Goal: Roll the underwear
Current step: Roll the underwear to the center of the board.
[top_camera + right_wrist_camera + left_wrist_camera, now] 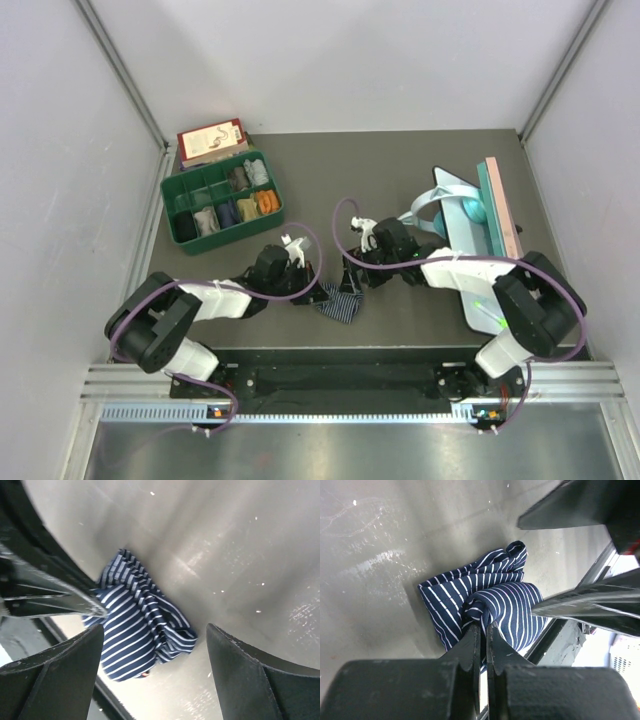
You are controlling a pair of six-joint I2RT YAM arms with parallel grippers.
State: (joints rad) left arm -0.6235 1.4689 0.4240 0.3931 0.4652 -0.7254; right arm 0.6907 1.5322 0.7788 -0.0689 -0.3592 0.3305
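Note:
The underwear [340, 304] is a dark blue piece with thin white stripes, bunched into a loose bundle on the grey table close to its front edge. My left gripper [320, 292] comes at it from the left. In the left wrist view that left gripper [483, 626] is shut on a fold of the striped underwear [485, 592]. My right gripper [352, 280] hangs just above and behind the bundle. In the right wrist view the right gripper [155, 637] is wide open over the underwear [135, 627], and nothing sits between its fingers [245, 675].
A green compartment tray [170, 195] with several rolled cloth items stands at the back left, a red-and-white box [210, 139] behind it. A pale blue stand [455, 205] and a pink board [500, 205] stand at the right. The table's front edge [340, 345] runs just below the bundle.

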